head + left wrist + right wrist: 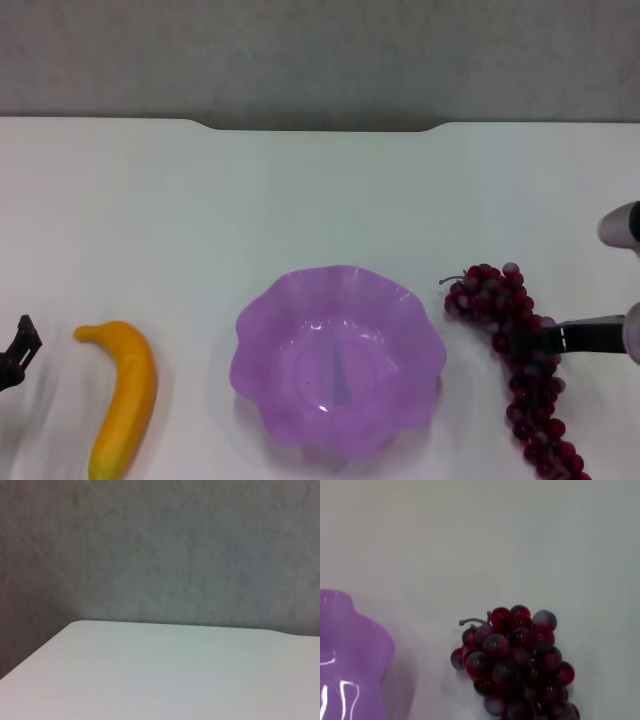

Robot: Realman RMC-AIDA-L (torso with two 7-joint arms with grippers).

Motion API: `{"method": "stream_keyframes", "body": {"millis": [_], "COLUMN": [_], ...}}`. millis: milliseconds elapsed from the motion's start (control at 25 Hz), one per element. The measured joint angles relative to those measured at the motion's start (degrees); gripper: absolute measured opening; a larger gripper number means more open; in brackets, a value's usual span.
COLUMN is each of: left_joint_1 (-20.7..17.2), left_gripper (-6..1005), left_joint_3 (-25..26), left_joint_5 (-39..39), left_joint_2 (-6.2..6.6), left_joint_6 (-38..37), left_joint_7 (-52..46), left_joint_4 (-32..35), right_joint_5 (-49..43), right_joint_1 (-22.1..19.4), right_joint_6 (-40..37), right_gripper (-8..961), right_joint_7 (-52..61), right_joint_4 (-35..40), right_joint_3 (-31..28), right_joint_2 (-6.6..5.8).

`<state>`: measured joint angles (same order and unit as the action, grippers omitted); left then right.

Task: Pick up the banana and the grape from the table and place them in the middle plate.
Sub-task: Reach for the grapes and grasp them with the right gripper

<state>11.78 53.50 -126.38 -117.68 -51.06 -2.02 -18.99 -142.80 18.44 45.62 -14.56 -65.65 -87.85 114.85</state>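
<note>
Grape (pixel 515 365) near the table's (pixel 300 190) right edge, right gripper (pixel 545 338) over it, grip unreadable; plate (pixel 338 358) empty, banana (pixel 122 395) near left edge beside left gripper (pixel 18 350). Step: reaching the grape; next, closing and lifting.

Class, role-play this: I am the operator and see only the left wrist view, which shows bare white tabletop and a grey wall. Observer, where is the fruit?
Observer: The banana lies on the table, on the robot's left of the middle plate.
Operator: And the grapes?
Observer: The grape lies on the plate's other side, not touching it.
Operator: Anything in the plate?
Observer: No, it is empty.
Operator: Where are the grippers?
Observer: The right gripper is over the bunch's middle; the left gripper sits at the edge of view beside the banana.
</note>
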Motion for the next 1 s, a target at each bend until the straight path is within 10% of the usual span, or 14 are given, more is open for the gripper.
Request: {"method": "stream_keyframes", "body": {"millis": [1000], "left_joint_1": [0.2], "left_gripper": [891], "left_joint_3": [-0.4], "left_joint_5": [0.0], "left_joint_2": [-0.09], "left_joint_6": [0.0], "left_joint_7": [0.0], "left_joint_4": [-0.1], "right_joint_5": [-0.1], "right_joint_1": [2.0], "right_joint_6": [-9.0], "right_gripper": [755], "right_joint_7": [-0.4], "right_joint_4": [8.1], "right_joint_3": [6.7], "right_joint_2": [0.07]}}
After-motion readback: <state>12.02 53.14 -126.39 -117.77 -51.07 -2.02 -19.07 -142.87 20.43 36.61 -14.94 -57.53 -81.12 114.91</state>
